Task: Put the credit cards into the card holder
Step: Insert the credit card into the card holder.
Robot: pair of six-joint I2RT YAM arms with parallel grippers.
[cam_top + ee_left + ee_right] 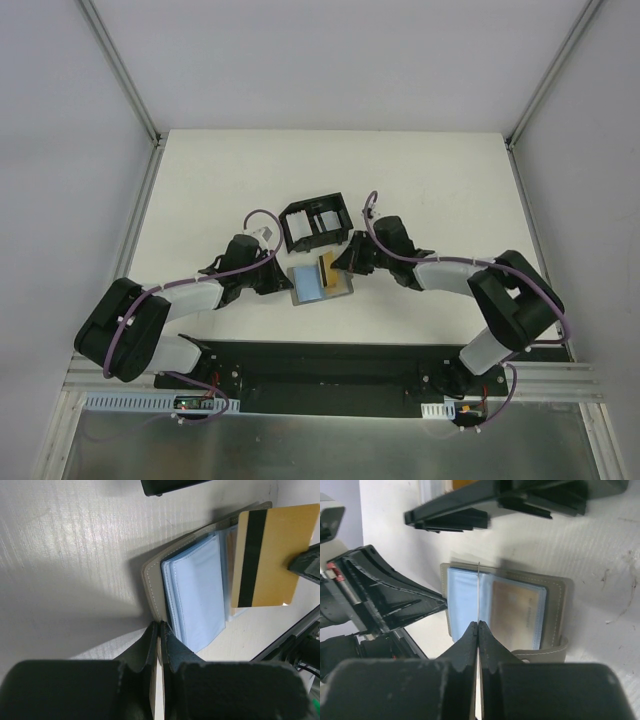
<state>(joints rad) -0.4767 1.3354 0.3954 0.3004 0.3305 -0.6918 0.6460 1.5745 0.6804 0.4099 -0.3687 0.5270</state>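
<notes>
Right claw point(478, 626) is clamped on the gold-yellow card point(272, 555), and I see it held on edge over the pale blue sleeves of the card holder point(555, 615). That holder lies open on the table point(450, 200), between both claws and just near of the black tray point(315, 225). Left claw point(159, 626) is closed too, pinching the holder's grey cover at its left edge.
</notes>
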